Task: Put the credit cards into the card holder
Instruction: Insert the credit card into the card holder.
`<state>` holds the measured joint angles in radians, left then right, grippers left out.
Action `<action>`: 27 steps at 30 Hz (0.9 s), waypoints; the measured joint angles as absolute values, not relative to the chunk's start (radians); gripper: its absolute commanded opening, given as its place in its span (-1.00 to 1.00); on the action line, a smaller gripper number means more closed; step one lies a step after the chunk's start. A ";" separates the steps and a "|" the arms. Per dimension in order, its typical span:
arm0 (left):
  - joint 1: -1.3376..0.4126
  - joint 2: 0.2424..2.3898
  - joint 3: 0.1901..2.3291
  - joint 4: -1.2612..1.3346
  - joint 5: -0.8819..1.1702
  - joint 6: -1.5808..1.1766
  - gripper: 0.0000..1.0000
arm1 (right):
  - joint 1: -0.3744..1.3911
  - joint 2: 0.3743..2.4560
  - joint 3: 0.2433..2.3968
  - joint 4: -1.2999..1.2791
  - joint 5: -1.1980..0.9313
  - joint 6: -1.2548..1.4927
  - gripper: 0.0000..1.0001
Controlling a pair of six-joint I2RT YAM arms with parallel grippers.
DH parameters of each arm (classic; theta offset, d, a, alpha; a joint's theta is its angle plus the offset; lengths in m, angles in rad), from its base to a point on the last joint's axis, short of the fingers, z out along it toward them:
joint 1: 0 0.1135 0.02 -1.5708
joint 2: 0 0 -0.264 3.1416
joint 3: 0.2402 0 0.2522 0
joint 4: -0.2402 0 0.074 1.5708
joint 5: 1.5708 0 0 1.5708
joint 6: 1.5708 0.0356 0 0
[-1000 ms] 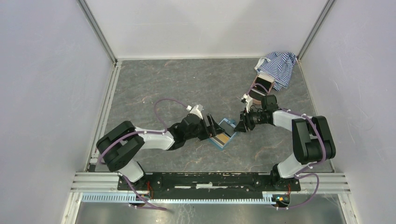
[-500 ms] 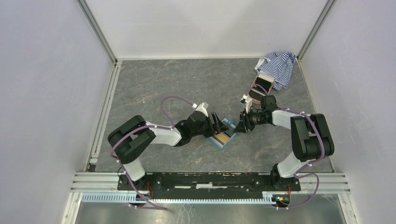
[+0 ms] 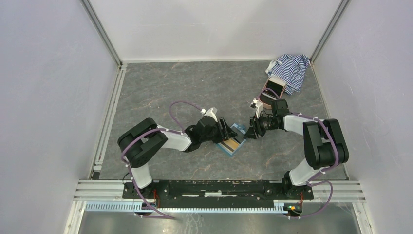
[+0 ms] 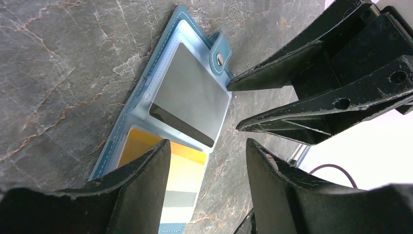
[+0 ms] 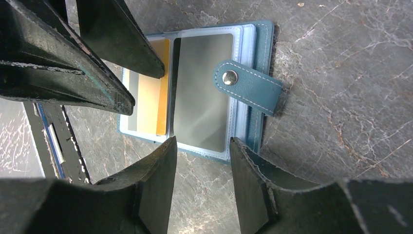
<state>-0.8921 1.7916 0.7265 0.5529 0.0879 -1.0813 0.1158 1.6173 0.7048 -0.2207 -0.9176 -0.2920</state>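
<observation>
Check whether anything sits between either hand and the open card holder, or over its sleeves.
Nothing visible blocks either one. The left hand and right hand, both open, flank the card holder lying open on the table. Only its own snap tab overlaps the edge of the sleeve holding the grey card.

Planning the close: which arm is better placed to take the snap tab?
Probably right: the snap tab sits on the card holder edge nearest the open right tool; the open left tool hovers over the gold card.
</observation>
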 measured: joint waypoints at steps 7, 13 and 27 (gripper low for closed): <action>-0.882 1.802 0.730 0.553 0.088 -1.085 0.21 | 0.116 1.614 0.705 -0.223 -0.920 -0.292 0.01; -0.866 1.824 0.744 0.555 0.088 -1.099 0.17 | 0.108 1.611 0.705 -0.224 -0.937 -0.291 -0.03; -0.852 1.840 0.747 0.570 0.101 -1.102 0.14 | 0.103 1.603 0.705 -0.229 -0.890 -0.292 -0.02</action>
<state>-0.8524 1.8397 0.7471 0.5705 0.1013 -1.1023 0.1032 1.6032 0.7048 -0.2295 -0.8898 -0.2916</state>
